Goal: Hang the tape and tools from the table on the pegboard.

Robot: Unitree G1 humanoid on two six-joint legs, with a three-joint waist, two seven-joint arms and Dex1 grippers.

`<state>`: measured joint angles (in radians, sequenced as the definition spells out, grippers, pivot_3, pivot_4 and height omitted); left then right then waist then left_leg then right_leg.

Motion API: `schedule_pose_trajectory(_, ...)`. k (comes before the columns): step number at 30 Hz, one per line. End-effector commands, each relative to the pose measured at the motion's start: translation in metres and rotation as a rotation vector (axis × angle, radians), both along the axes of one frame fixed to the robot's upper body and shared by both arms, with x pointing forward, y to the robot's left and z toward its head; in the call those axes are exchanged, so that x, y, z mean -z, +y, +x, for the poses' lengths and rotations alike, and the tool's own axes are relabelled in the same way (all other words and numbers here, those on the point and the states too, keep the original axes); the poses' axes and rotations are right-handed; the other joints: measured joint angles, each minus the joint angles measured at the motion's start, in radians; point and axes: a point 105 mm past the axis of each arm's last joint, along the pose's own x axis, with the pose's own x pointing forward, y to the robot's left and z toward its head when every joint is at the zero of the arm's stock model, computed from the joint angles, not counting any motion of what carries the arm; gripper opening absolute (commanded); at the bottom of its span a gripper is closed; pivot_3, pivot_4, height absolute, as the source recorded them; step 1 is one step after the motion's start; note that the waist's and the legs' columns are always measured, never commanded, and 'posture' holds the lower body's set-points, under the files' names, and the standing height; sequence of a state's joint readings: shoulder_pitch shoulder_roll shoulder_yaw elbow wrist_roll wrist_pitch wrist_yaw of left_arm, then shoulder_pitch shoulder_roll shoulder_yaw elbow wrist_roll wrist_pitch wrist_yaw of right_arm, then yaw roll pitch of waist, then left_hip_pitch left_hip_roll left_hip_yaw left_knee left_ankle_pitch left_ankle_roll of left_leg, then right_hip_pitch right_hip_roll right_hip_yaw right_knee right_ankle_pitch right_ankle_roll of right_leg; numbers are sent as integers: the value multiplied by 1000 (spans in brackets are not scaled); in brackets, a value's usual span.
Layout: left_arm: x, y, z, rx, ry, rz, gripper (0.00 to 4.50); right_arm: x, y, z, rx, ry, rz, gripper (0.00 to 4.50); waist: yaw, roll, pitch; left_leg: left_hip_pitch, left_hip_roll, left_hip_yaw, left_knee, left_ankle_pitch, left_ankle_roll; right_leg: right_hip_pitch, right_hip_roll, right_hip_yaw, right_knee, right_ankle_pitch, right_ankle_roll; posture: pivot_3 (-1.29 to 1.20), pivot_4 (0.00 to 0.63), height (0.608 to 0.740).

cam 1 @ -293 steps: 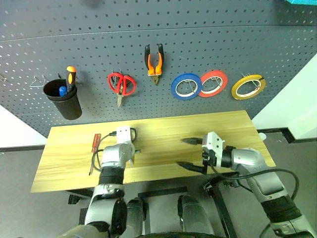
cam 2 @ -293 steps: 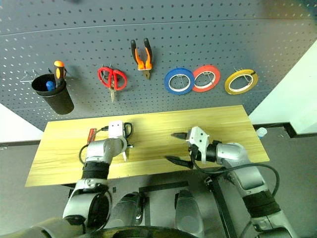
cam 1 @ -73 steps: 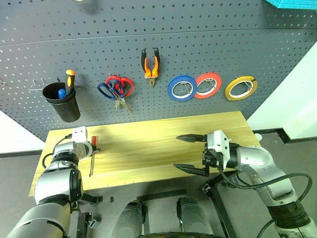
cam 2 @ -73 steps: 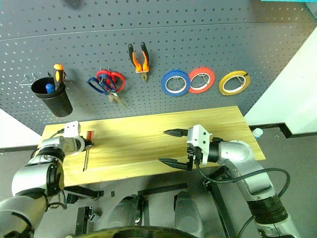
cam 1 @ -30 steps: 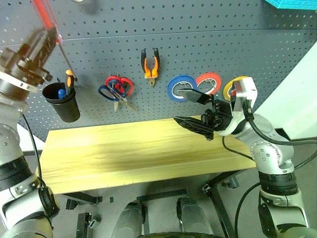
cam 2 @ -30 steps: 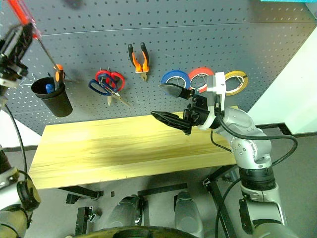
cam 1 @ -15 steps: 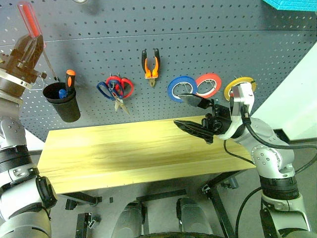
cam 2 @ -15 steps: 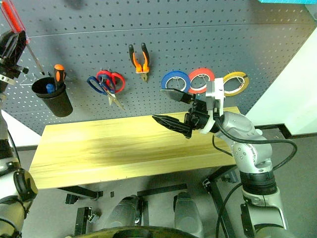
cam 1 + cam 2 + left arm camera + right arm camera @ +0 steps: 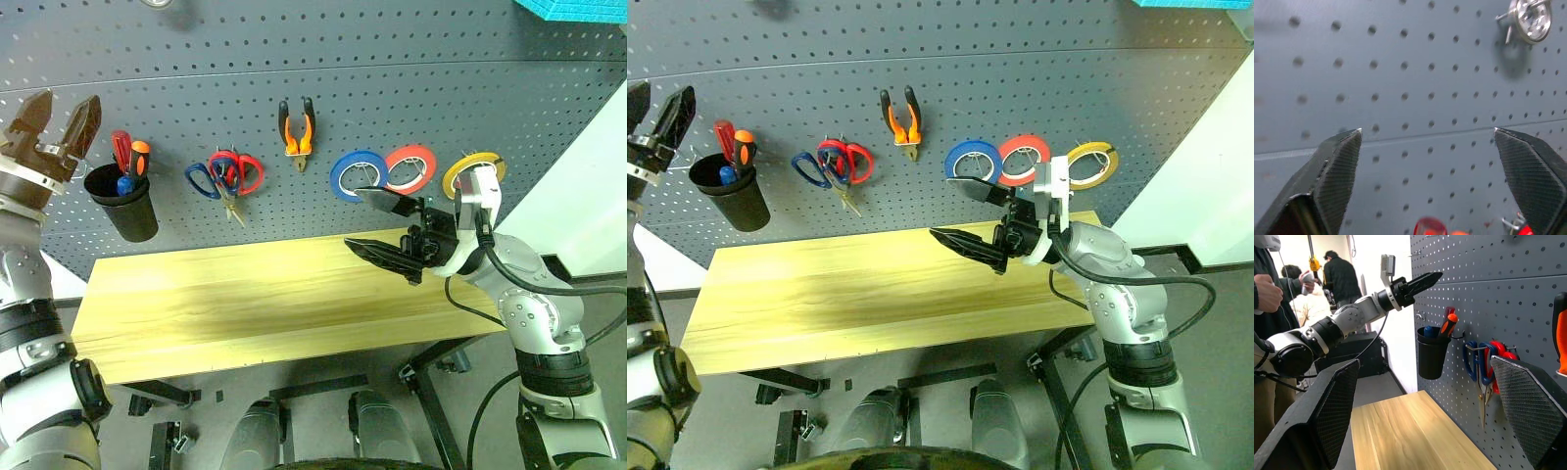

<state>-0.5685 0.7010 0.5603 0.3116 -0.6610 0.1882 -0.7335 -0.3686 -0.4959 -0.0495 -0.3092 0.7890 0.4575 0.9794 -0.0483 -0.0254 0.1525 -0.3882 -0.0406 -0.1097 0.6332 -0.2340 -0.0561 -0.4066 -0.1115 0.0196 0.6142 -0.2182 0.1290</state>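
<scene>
Left tool (image 9: 57, 119) spread, empty above cup (image 9: 125, 204), red-handled screwdriver (image 9: 120, 152) dropped in; right tool (image 9: 380, 223) spread, idle over bare desk (image 9: 235, 294).

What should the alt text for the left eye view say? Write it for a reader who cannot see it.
The left gripper hangs open above a black cup on the pegboard, where a red-handled screwdriver stands. Scissors, pliers and three tape rolls hang along the board; the right gripper is open over the table.

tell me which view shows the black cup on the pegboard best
The left eye view: the black cup hangs whole and unblocked, with handles poking out of it. The right eye view shows nearly the same. The right wrist view shows it from the side, farther off. The left wrist view catches just a red handle top.
</scene>
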Motion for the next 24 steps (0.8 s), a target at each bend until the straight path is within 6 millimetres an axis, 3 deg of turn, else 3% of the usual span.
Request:
schedule_pose_trajectory(1,-13,-29,-29,164,-44,62,4420,-2,-1,-6,-3,-34,-29,4500,0,0,0,0,0,0,0,0,0,0,0,0,0,0,0,-64,61,740)
schedule_pose_trajectory(4,15,-74,-59,378,57,167,4420,17,-6,-6,27,-11,-95,4500,-1,0,-3,0,0,1,-1,0,0,0,-1,1,-1,0,0,-50,61,740)
schedule_pose_trajectory(6,38,-98,-69,431,151,229,4420,34,-11,-5,57,-2,-164,4500,3,0,-3,1,0,2,-2,0,0,0,-1,2,-1,0,0,-43,62,740)
schedule_pose_trajectory(10,83,-120,-74,422,295,286,4420,61,-24,-2,145,4,-248,4500,13,2,-5,2,0,2,0,0,0,2,0,1,0,-2,-3,-35,62,740)
schedule_pose_trajectory(15,140,-120,-69,324,398,326,4420,95,-53,-1,259,67,-313,4500,7,5,-12,16,1,3,-1,-1,0,16,0,2,-4,-5,-3,-41,59,740)
schedule_pose_trajectory(17,179,-111,-70,274,471,361,4420,119,-76,-3,335,125,-360,4500,6,8,-18,15,1,3,-1,-1,-1,16,0,2,-6,-5,-3,-43,55,740)
schedule_pose_trajectory(20,230,-101,-84,243,574,395,4420,146,-108,-10,431,196,-413,4500,6,13,-26,15,1,4,-3,-1,1,17,-1,2,-11,-5,-3,-55,53,740)
schedule_pose_trajectory(24,267,-89,-102,194,625,400,4420,168,-142,-22,520,248,-476,4500,6,15,-28,13,1,7,-4,-4,4,15,-1,2,-14,-2,-6,-61,52,740)
